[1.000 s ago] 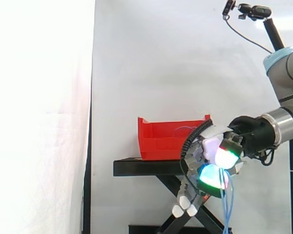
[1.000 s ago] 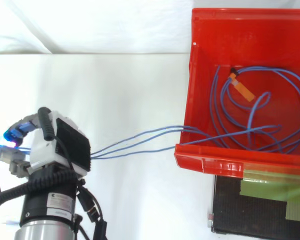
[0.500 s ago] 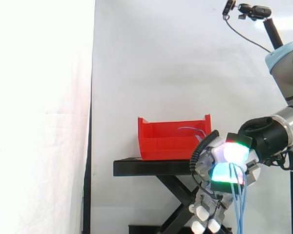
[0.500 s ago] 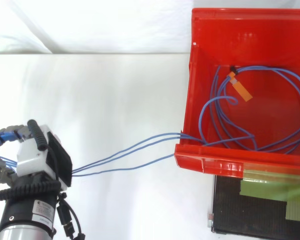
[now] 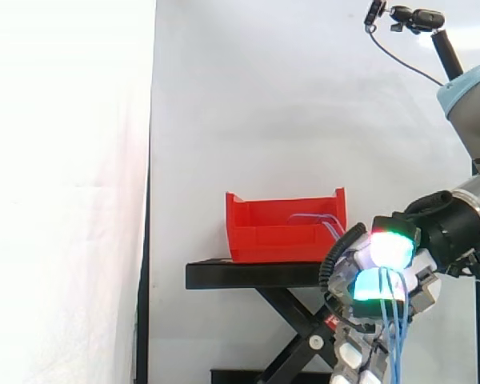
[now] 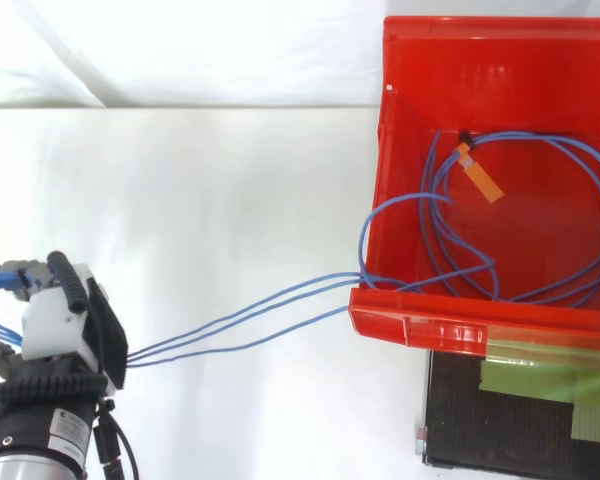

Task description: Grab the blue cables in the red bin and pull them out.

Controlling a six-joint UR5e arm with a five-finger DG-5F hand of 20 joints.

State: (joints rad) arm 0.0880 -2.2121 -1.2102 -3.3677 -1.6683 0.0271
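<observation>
Pinching thin blue cables [image 6: 260, 315] in curled hand [image 5: 368, 286], well away from red plastic bin [image 6: 420, 325]; light, floppy, slippery, best gripped bunched.

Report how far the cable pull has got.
Done: the robot hand grips the blue cables, well clear of the red bin. In hand: three strands stretch over its front rim. Left: most of the coil lies inside.

The bin [image 5: 264, 232] sits on the stand [image 5: 240, 275], toward its right end in the side view. Cables [image 6: 250, 318] lie coiled inside the bin. Three strands cross its rim at a corner and run into the grip of the hand [image 5: 382, 270], well apart from the bin.
</observation>
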